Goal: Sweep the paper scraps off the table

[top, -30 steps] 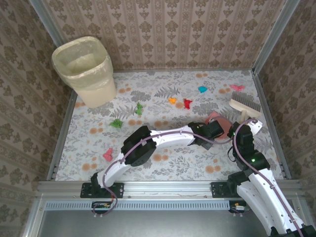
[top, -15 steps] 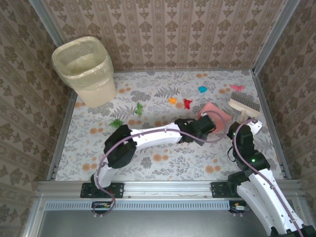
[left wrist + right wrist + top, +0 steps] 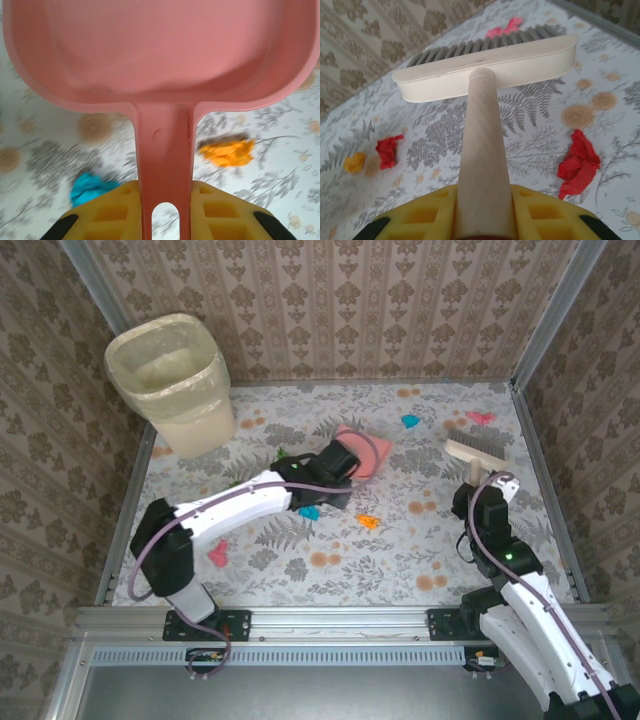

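Bin (image 3: 195,425) back-left on table (image 3: 400,560); dustpan (image 3: 362,448) centre — brush (image 3: 478,450) right; paper scraps (image 3: 368,522) around.

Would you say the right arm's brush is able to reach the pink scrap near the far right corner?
Probably yes: the brush sits just short of the pink scrap, nothing between.

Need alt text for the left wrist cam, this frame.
The left hand grips a pink dustpan by its handle between yellow fingers, with the fern-print table behind it. An orange paper scrap lies on the cloth right of the handle, and a blue scrap lies to its left.
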